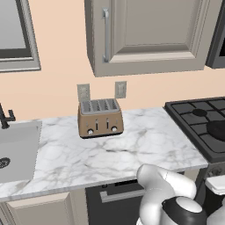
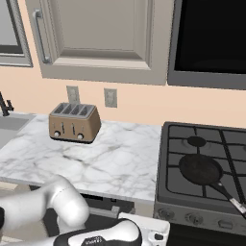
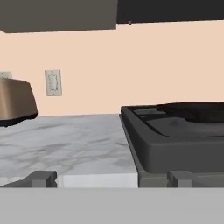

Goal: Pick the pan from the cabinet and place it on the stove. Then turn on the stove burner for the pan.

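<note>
Black stove (image 2: 173, 158), pan (image 2: 200, 169) on grate, handle toward front-right

Pan (image 2: 201, 169) handle cut by right edge, toaster (image 3: 15, 103) cropped left, knob settings unreadable

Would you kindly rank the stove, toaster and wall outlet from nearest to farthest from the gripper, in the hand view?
1. Stove, right, just ahead of the open gripper.
2. Toaster, left, farther back on the counter.
3. Wall outlet, on the back wall, beside the toaster.
</note>
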Motion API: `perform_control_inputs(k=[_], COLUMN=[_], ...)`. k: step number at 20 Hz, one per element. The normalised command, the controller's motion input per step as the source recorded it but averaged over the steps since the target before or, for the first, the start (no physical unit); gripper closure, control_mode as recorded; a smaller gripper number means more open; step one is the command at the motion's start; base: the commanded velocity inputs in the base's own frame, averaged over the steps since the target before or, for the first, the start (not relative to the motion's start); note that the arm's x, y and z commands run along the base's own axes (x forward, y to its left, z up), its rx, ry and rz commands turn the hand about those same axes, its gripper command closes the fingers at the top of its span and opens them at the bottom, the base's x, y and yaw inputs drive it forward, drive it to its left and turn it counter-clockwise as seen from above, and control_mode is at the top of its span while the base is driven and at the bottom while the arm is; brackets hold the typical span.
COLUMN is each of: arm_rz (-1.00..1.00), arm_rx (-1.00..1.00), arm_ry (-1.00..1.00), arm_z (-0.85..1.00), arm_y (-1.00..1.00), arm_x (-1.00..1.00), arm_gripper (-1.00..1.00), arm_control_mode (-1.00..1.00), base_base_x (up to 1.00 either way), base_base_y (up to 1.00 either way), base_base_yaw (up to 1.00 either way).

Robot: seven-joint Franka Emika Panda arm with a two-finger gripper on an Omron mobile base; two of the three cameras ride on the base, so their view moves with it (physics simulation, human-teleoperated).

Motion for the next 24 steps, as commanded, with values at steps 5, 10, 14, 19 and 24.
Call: perform_control_inputs(k=[5, 10, 14, 19, 24], arm_rz=[0.0, 0.0, 0.0, 0.0, 0.0], arm_rx=[0.0, 0.0, 0.0, 0.0, 0.0], arm_ry=[0.0, 0.0, -0.01, -0.01, 0.0], arm_z=[-0.14, -0.12, -0.17, -0.17, -0.13], arm_y=[-0.09, -0.13, -0.23, -0.19, -0.11], arm_x=[0.07, 0.04, 0.0, 0.0, 0.0], arm_gripper=[-1.0, -1.0, -1.0, -1.0, -1.0], arm_control_mode=[-1.0, -1.0, -1.0, -1.0, -1.0], base_base_x=[0.0, 0.0, 0.0, 0.0, 0.0], base_base_y=[0.0, 0.0, 0.0, 0.0, 0.0], base_base_yaw=[0.0, 0.0, 0.0, 0.0, 0.0])
